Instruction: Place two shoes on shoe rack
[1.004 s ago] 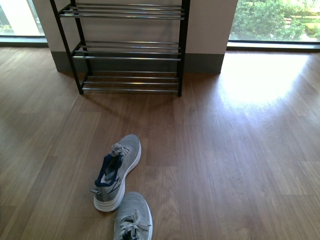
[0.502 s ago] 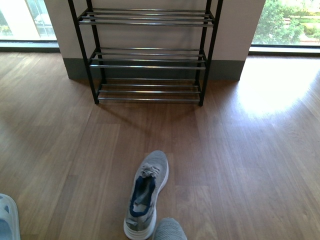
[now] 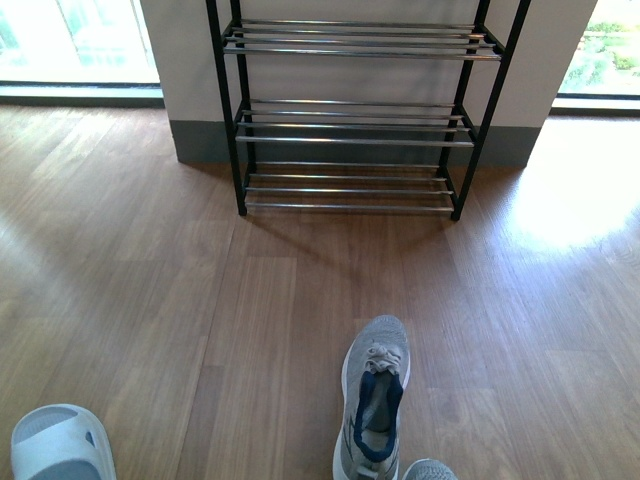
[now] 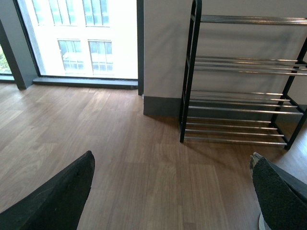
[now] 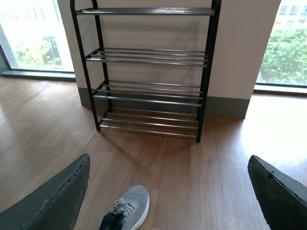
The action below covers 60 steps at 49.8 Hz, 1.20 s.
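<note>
Evidently the left gripper and right gripper are held wide, nothing being grasped yet; the grey sneaker is found on the floor, well apart from the shoe rack

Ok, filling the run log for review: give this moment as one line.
shoe rack: no shoes | grey sneaker: floor, toe toward rack | left hand: open, empty | right hand: open, empty

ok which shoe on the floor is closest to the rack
The grey sneaker showing its navy tongue, toe toward the shoe rack. The other grey sneaker and the pale blue slide sit farther back, cut off at the front view's bottom edge.
</note>
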Available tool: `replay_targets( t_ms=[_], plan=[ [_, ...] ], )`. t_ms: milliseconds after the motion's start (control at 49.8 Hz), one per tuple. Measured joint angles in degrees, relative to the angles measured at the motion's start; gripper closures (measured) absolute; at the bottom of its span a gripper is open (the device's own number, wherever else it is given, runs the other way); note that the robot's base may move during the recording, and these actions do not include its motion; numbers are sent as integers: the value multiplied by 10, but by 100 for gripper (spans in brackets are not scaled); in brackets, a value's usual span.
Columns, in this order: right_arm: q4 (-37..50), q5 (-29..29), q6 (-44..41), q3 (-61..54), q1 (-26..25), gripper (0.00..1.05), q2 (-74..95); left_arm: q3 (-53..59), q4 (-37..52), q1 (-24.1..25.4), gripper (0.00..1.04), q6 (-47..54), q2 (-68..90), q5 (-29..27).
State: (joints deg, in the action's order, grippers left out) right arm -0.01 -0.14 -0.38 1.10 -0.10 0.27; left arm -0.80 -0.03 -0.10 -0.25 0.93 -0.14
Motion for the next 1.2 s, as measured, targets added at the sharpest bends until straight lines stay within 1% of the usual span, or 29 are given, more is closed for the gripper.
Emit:
replay_targets(
  t_ms=[1024, 1044, 1104, 1124, 1144, 1164, 1205],
  plan=[
    [0, 0, 0, 0, 0, 9, 0, 0, 0, 0, 9, 0, 0, 0],
    [2, -28, 9, 1, -7, 9, 5, 0, 0, 0, 9, 0, 0, 0],
    [25, -244, 77, 1, -80, 9, 51, 0, 0, 0, 9, 0, 0, 1],
    [46, -311, 114, 1, -97, 9, 85, 0, 0, 0, 9, 0, 0, 1],
    [73, -333, 126, 2, -97, 9, 111, 0, 0, 0, 9, 0, 0, 1],
    [98, -335, 132, 3, -92, 9, 136, 0, 0, 0, 9, 0, 0, 1],
    [151, -315, 139, 14, -74, 9, 205, 0, 0, 0, 9, 0, 0, 1]
  ],
)
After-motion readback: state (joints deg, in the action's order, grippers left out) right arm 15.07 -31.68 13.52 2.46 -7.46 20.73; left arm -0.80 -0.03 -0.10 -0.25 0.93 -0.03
